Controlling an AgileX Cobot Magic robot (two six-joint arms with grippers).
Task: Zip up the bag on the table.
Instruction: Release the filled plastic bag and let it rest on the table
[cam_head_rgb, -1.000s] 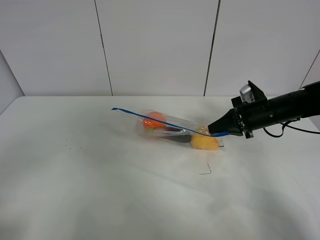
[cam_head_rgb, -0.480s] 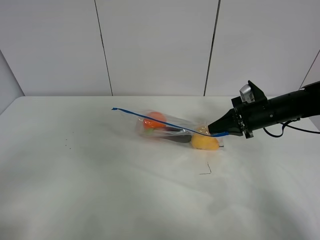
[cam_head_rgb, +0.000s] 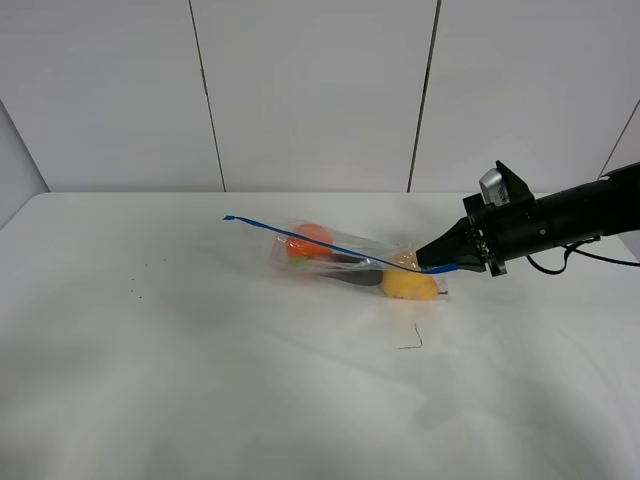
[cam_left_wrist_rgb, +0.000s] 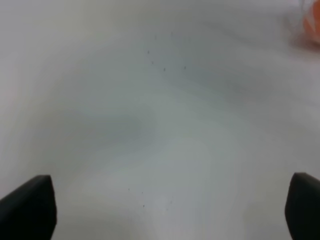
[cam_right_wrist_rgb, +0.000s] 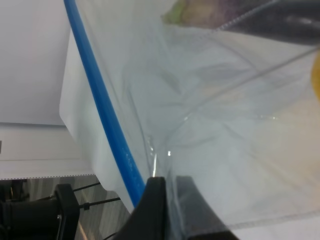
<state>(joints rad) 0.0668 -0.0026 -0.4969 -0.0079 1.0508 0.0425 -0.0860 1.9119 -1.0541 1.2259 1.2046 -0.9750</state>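
A white table (cam_head_rgb: 200, 380) filled the lower frame. Right of centre lay the bag (cam_head_rgb: 345, 258), clear, holding an orange, an eggplant and a yellow fruit. The right gripper (cam_head_rgb: 432, 261), entering from the right, was clamped on the bag's clear plastic beside the blue zipper strip (cam_head_rgb: 300, 241). The left gripper (cam_left_wrist_rgb: 170, 207), seen only in its wrist view, stood wide apart above bare table.

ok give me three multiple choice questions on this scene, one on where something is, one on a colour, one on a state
1. Where does the right gripper hold the bag?
A. at its right end, by the yellow fruit
B. at its left tip
C. underneath its middle

2. What colour is the zipper strip?
A. red
B. blue
C. green

3. How are the left gripper's fingers?
A. clamped on the bag
C. spread wide over bare table
B. shut on a cloth

Answers: 1 A, the black tip meets the bag there; 2 B, both views show blue; 3 C, fingers sit at opposite edges.
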